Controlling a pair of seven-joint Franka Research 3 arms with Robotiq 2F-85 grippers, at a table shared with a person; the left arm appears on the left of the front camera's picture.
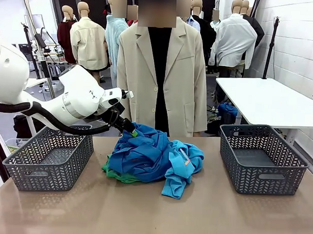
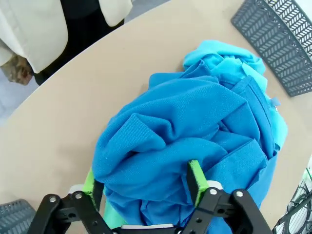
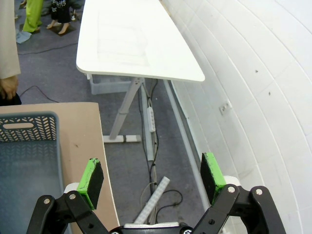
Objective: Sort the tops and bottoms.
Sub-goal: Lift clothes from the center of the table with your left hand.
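Note:
The tops lie in a heap at the table's middle: royal blue cloth (image 1: 142,152) with a sky blue garment (image 1: 183,166) at its right side. A bit of the green bottoms (image 1: 116,174) sticks out under the heap's left front edge. My left gripper (image 1: 131,130) is down at the heap's back left. In the left wrist view its jaws (image 2: 142,175) stand wide, with a fold of the royal blue top (image 2: 185,126) between the green pads (image 2: 194,175). My right gripper (image 3: 151,165) is open and empty, off the table's right edge above the floor.
One grey basket (image 1: 49,159) stands at the left and another grey basket (image 1: 260,159) at the right, both empty. A person in a beige jacket (image 1: 163,71) stands at the far side. A white table (image 1: 265,100) stands behind on the right.

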